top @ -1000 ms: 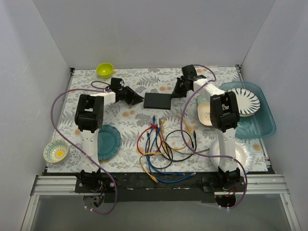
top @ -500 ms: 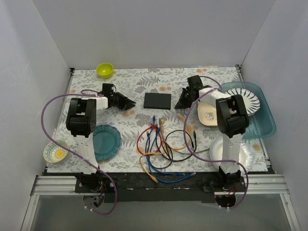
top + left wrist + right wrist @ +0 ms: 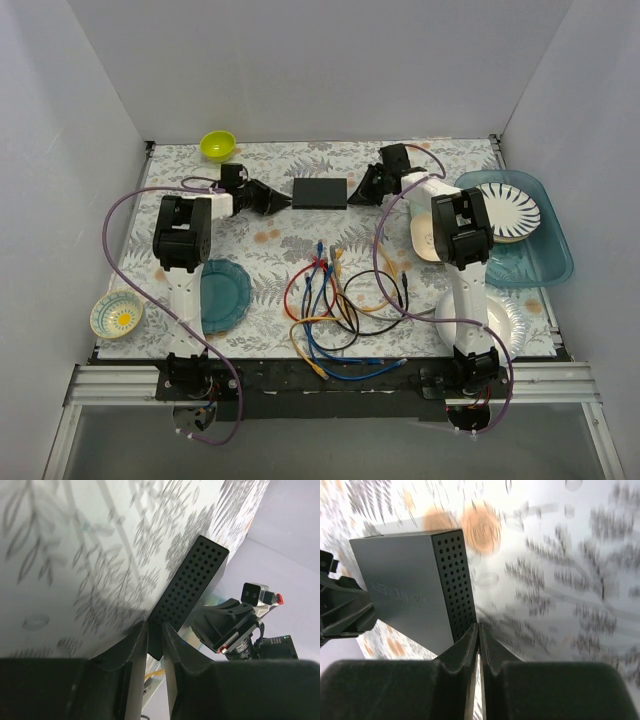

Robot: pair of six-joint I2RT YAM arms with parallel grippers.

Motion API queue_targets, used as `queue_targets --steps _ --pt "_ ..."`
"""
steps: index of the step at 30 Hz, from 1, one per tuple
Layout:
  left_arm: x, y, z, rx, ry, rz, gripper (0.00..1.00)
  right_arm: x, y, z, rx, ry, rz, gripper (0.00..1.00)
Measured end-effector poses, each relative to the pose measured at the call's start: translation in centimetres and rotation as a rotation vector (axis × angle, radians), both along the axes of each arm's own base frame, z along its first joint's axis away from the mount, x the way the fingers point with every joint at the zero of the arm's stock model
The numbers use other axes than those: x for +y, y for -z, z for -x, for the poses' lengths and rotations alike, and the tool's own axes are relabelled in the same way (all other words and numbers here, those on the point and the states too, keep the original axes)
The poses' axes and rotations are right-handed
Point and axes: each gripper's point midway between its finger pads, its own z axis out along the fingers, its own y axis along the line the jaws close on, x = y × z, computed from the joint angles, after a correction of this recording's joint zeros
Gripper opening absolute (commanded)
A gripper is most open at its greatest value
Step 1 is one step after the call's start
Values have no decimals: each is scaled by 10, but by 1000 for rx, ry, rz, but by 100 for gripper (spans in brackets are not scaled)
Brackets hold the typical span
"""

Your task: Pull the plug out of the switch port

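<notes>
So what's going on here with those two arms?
Two robot arms flank a flat black switch at the far side of the table. The left gripper has its tips at the switch's left end, and the right gripper, fingers nearly together, touches its right end. A tangle of coloured cables lies loose nearer the arms. No plug shows in the switch.

The flat black rectangular switch box (image 3: 320,193) lies between the two tools. The left gripper (image 3: 284,200) meets its left end and the right gripper (image 3: 356,196) its right end. A loose tangle of coloured cables (image 3: 335,300) lies nearer the arm bases than both tips.
</notes>
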Motion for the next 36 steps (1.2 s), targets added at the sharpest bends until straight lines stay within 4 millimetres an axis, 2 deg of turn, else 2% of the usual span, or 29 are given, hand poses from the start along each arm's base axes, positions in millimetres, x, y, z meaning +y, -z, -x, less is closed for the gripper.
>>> queue_targets --steps 6,9,13,15,18,20,23,25,26,27,28,29,31,32,34,36 --pt "1 -1 -40 -53 -30 6 19 4 0 -37 -31 43 -46 14" --pt "3 -1 -50 -66 -44 15 19 6 -1 -50 -48 55 -66 14" --pt "6 -1 -51 -75 -51 7 19 5 -2 -51 -61 63 -62 16" --pt "8 -2 -50 -91 -56 -16 21 1 -3 -43 -69 75 -37 19" --pt "14 -10 -46 -111 -68 -76 23 0 -12 -22 -79 85 32 23" --pt "16 -22 -47 -141 -71 -106 24 2 -29 -13 -114 91 71 27" --pt "21 -54 -49 -200 -82 -151 26 7 -70 3 -212 92 117 34" --pt "24 -78 -47 -254 -76 -185 28 10 -106 16 -314 84 153 39" --pt "26 -90 -44 -281 -77 -206 31 12 -121 23 -355 79 170 58" --pt "30 -105 -40 -314 -84 -237 32 15 -138 31 -409 66 190 62" --pt "34 -120 -29 -343 -91 -274 34 19 -156 44 -473 45 218 69" --pt "34 -130 -20 -357 -92 -299 34 22 -167 54 -510 34 237 73" --pt "31 -151 2 -400 -88 -355 39 30 -188 88 -603 -15 290 79" --pt "26 -159 15 -419 -79 -379 48 30 -193 106 -635 -38 322 92" --pt "13 -165 38 -441 -40 -413 51 35 -199 140 -679 -93 359 99" --pt "1 -160 61 -438 3 -454 54 28 -195 173 -695 -140 421 99"
